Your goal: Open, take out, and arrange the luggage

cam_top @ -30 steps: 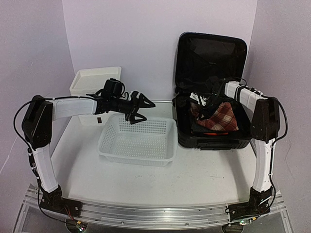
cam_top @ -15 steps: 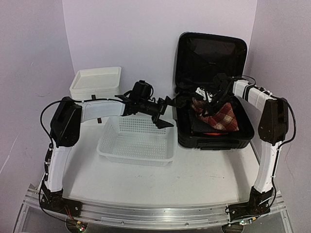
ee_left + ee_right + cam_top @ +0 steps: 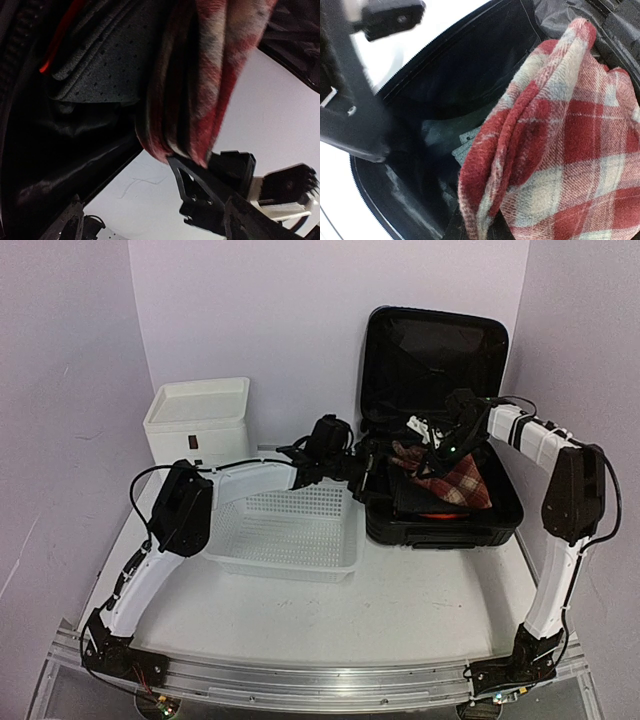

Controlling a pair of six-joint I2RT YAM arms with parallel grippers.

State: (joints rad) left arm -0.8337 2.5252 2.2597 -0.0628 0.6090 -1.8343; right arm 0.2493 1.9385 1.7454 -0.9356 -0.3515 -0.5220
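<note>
The luggage (image 3: 432, 350) is a black hard-shell suitcase lying open at the back right, lid upright. My right gripper (image 3: 432, 447) is shut on a red plaid cloth (image 3: 458, 480), which hangs from it over the base. Under it lie a grey perforated garment (image 3: 102, 60) and something orange (image 3: 440, 513). In the right wrist view the plaid cloth (image 3: 560, 150) fills the right half of the frame and rises out of my right gripper (image 3: 492, 229). My left gripper (image 3: 372, 468) is open at the suitcase's left rim, close to the cloth. In the left wrist view my left gripper (image 3: 160, 231) holds nothing, below the plaid cloth (image 3: 210, 75).
A white perforated basket (image 3: 285, 532) sits left of the suitcase, under my left forearm. At the back left stands a white drawer box (image 3: 197, 420). Purple walls close in on both sides and behind.
My left arm has swung right from over the basket to the suitcase's left rim, its jaws spreading a little wider. My right gripper has drawn the plaid cloth slightly up and back.
</note>
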